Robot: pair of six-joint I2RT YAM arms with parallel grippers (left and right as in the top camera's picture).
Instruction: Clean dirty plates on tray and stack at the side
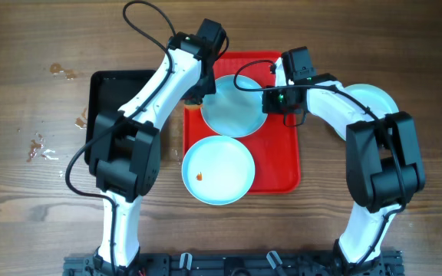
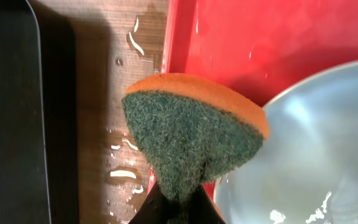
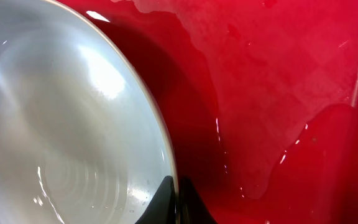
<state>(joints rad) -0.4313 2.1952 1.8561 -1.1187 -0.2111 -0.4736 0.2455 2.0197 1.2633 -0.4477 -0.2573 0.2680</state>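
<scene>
Item 1, tray (image 1: 282, 165): red, at mid-table (image 1: 21, 222); floor wet, with a water film (image 3: 278, 162) spread beside the far plate.

Item 2, far plate (image 1: 235, 111): pale blue, on the tray's far half; centre clean and glossy; dark shadow under its right rim; whether that rim is lifted cannot be told.

Item 3, near plate (image 1: 221, 180): pale blue, on the tray's near half, overhanging its left rim; its far edge meets the far plate; small orange smear (image 1: 199, 175) left of centre.

Item 4, side plate (image 1: 378, 98): pale blue, on the table just right of the tray; partly hidden by the right arm.

Item 5, left gripper (image 2: 174, 204): jaws pinched narrow on a sponge (image 2: 191, 140), green scouring face toward the camera, orange body behind; sponge hangs over the tray's left rim, just beside the far plate; contact cannot be told.

Item 6, right gripper (image 3: 178, 200): jaws narrow, nipped on the far plate's right rim.

Item 7, black tray (image 1: 113, 96): left of the red one, a strip of table between; droplets (image 2: 124, 174) on that strip.
</scene>
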